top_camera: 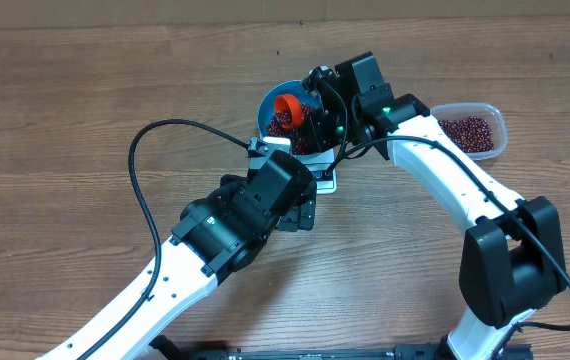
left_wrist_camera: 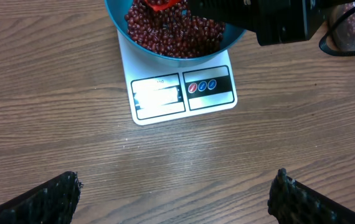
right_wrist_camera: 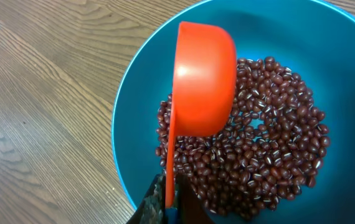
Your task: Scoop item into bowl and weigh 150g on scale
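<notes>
Right gripper (right_wrist_camera: 168, 200) grasps round orange plastic scoop (right_wrist_camera: 203, 81), tipped over small maroon beans (right_wrist_camera: 265, 143) in deep light-blue plastic bowl (right_wrist_camera: 131, 118); left gripper (left_wrist_camera: 177, 194) released.

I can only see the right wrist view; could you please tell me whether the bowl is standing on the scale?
Observer: Yes, the bowl stands on the white scale, whose display edge sticks out from under it.
Operator: Thank you. Where is the left gripper?
Observer: The left gripper hangs open and empty above bare table, short of the scale.
Operator: Are there beans in the tub?
Observer: Yes, beans cover the floor of the clear tub beside the right arm.
</notes>
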You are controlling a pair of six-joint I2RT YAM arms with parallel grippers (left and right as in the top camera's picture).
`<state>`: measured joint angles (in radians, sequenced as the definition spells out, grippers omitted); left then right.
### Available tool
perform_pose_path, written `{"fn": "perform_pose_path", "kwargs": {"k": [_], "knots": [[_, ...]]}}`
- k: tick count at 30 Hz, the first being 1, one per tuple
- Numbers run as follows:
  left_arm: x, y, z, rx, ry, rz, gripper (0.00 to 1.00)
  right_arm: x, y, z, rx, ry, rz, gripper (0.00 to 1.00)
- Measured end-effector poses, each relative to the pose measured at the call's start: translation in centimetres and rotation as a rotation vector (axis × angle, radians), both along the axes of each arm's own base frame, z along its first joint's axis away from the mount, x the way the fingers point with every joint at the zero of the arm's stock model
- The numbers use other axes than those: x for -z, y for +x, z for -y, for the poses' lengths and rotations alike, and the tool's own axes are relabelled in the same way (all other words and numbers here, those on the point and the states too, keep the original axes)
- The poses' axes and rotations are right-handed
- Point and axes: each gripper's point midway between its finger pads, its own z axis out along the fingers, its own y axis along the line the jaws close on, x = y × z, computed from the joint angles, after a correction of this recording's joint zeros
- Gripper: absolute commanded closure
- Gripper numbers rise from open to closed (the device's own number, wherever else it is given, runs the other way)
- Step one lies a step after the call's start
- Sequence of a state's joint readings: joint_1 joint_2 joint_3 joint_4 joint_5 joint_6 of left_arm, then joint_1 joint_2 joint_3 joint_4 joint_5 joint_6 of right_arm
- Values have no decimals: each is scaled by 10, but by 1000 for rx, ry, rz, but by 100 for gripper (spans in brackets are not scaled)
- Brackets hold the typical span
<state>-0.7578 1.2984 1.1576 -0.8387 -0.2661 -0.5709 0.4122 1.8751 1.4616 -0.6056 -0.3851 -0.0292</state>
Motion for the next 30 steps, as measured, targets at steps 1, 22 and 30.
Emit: {"fn": "perform_pose_path", "kwargs": {"k": [1,22,30], "knots": [[0,0,0,0,0,0,0,-1,1,0,0,2,5,96],[0,0,0,0,0,0,0,11,-3,29,-43,-206,52,96],[0,0,0,0,0,0,0,-39,-15,39,-82,-233,159,96]]}}
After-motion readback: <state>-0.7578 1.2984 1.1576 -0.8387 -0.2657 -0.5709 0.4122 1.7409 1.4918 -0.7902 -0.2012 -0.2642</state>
